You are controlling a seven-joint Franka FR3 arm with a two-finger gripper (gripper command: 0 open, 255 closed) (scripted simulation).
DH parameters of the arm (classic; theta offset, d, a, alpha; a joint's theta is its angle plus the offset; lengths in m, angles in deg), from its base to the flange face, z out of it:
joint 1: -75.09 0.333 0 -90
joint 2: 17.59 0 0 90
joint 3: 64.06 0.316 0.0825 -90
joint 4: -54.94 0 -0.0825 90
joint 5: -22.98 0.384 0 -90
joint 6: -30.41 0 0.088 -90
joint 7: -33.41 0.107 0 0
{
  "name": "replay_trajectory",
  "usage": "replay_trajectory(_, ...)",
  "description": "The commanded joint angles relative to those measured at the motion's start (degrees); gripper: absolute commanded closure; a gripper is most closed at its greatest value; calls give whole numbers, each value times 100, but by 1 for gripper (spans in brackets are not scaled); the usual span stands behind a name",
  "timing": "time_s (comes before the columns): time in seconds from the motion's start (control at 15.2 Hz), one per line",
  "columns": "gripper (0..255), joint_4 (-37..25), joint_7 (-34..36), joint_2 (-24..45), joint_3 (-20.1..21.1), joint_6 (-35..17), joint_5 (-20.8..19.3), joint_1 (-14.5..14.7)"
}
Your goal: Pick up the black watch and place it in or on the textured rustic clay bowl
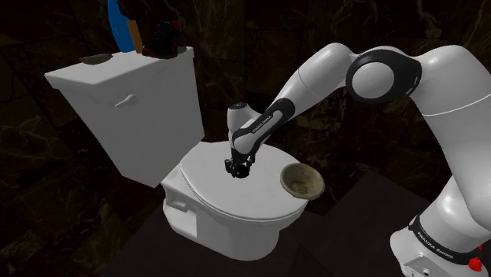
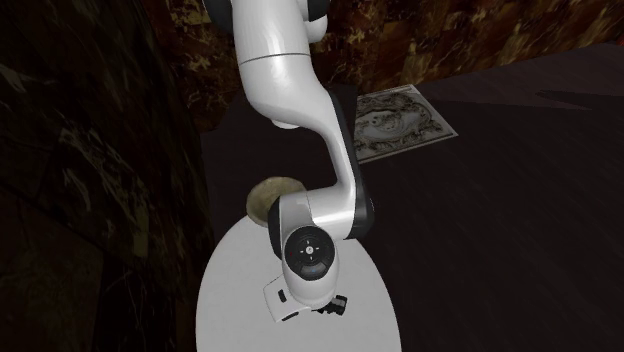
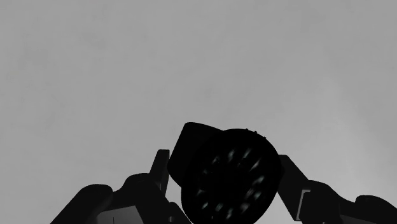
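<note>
My pincer: my pincer (image 3: pixel 224 167) is narrowed to the width of the watch, one black finger pressing on each side of it; in the shoulder view it (image 1: pixel 240 167) points down over the middle of the toilet lid.
Watch: the black watch (image 3: pixel 229 175) sits clasped between my fingers, its round face toward the wrist camera and a stub of strap sticking out past one finger. In the shoulder view it (image 1: pixel 238 170) hangs low over the lid; I cannot tell whether it touches.
Bowl: the tan, rough-looking bowl (image 1: pixel 301 181) stands upright at the lid's right edge in the shoulder view, near my pincer but apart from it. In the second exterior view it (image 2: pixel 272 197) lies at the lid's far end, partly behind my arm.
Toilet lid: white, closed and flat (image 1: pixel 228 201); it is the plain grey surface (image 3: pixel 191 63) behind the watch in the wrist view.
Tank: the white tank (image 1: pixel 134 102) stands far left of the lid, with a blue thing (image 1: pixel 119 27) and some dark items on top.
Floor: a patterned mat (image 2: pixel 400 120) lies on the dark floor, just right of my arm in the second exterior view.
</note>
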Motion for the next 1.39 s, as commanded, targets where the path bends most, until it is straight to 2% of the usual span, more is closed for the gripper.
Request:
replay_trajectory(0.0, 255, 0, 0, 0, 0, 0, 0, 0)
replay_trajectory(0.33, 255, 0, 0, 0, 0, -1, 0, 0)
replay_trajectory(1.32, 255, 229, -54, -897, 127, 667, 126, -97)
